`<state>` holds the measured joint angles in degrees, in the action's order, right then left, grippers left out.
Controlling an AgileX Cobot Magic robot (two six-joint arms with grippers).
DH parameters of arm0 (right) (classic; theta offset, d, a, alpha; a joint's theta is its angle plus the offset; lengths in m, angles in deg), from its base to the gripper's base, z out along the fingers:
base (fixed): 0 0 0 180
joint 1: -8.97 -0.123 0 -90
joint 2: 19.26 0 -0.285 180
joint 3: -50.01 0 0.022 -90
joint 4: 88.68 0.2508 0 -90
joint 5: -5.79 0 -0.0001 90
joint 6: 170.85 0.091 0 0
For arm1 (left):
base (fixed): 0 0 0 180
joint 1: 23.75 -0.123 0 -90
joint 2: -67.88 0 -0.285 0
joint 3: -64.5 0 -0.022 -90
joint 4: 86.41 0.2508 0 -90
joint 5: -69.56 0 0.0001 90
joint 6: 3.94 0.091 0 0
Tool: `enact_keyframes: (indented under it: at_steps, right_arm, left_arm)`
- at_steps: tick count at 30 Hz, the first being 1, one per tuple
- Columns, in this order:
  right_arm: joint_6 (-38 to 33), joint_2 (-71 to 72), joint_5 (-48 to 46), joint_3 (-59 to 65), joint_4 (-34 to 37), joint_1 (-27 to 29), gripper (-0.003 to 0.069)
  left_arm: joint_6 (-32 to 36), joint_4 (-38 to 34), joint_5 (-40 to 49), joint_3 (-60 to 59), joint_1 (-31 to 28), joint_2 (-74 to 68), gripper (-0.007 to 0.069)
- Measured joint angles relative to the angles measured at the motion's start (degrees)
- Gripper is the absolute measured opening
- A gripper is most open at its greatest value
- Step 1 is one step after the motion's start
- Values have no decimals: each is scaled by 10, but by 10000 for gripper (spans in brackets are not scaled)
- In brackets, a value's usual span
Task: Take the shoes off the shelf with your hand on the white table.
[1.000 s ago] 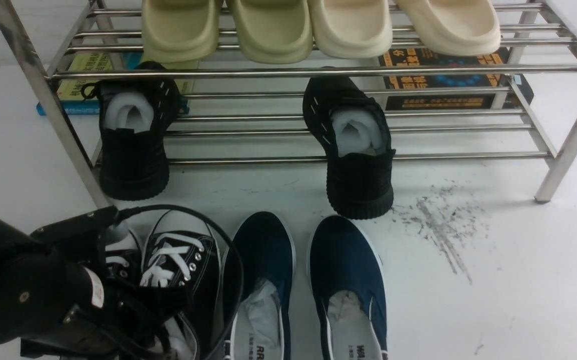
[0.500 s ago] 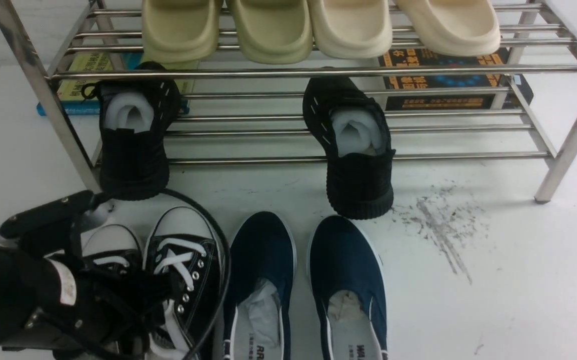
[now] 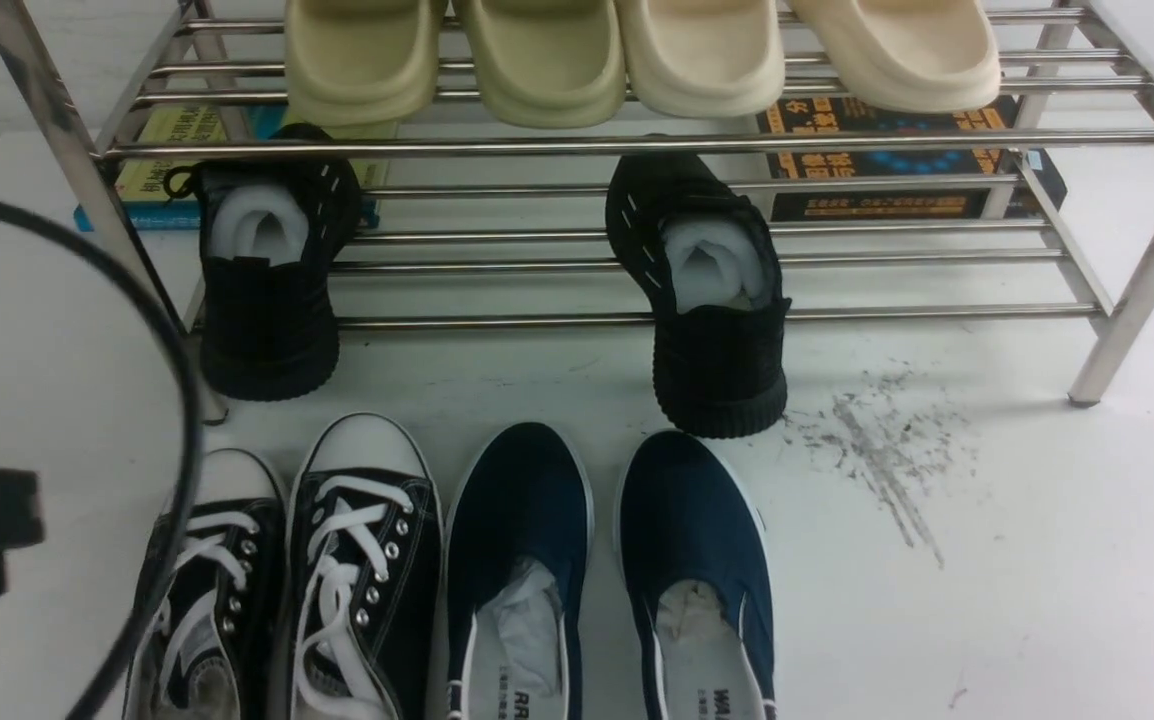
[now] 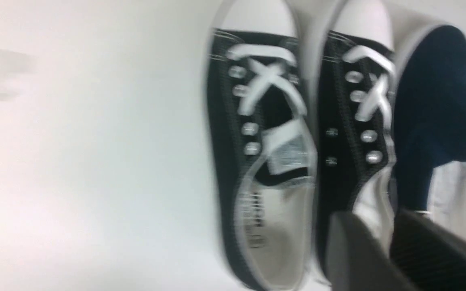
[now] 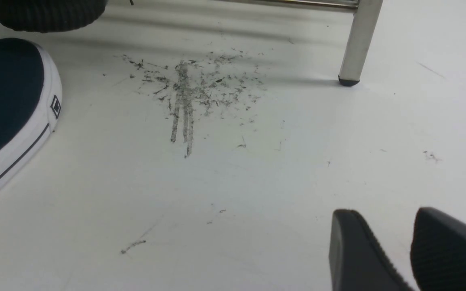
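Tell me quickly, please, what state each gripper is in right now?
Left gripper: slightly open, holding nothing, clear of the shoes.
Right gripper: slightly open, holding nothing, above the white table.

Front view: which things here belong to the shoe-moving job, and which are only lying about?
Job in hand: black lace-up sneakers, steel shelf, white table, left arm's fingers.

Lying about: black knit slip-ons, navy slip-ons, beige slippers, books.
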<state>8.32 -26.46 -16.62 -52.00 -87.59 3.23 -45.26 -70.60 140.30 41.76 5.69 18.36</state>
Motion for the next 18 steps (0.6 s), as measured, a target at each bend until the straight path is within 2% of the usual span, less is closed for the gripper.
enact_keyframes:
  at_steps: [1, 2, 4, 7, 14, 18]
  right_arm:
    - [0, 0, 0, 0, 0, 0, 237]
    - [0, 0, 0, 0, 0, 0, 237]
    - [0, 0, 0, 0, 0, 0, 237]
    - [0, 0, 0, 0, 0, 0, 237]
    - [0, 0, 0, 0, 0, 0, 237]
    - [0, 0, 0, 0, 0, 0, 237]
  left_arm:
    - [2, 0, 0, 0, 0, 3, 87]
    - [14, 4, 0, -2, 0, 28, 31]
    - [20, -3, 0, -11, 0, 62, 3]
    - [24, -23, 0, -33, 0, 105, 1]
    - [32, -47, -3, -186, 0, 273, 1]
    - [28, -67, -92, -276, 0, 361, 1]
